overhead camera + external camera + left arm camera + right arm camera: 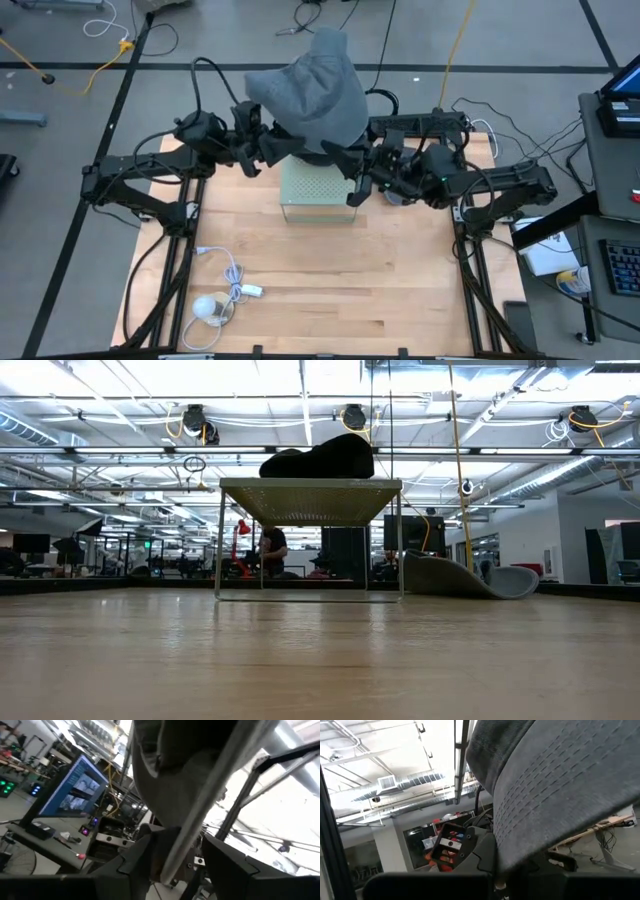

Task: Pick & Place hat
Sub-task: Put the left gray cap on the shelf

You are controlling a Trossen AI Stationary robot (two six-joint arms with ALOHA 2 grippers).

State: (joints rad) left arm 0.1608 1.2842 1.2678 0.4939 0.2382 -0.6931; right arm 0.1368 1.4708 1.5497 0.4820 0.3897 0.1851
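Cloth is all there is to this grey hat: light, soft and floppy by the look of it, so the stitched brim, the stiffest part, seems the best place to take hold. It hangs held up above the perforated stand toward twelve o'clock on the table. The left gripper is still closing on its edge from nine o'clock, the right gripper clamps the brim from three, its pincers narrowed onto fabric.
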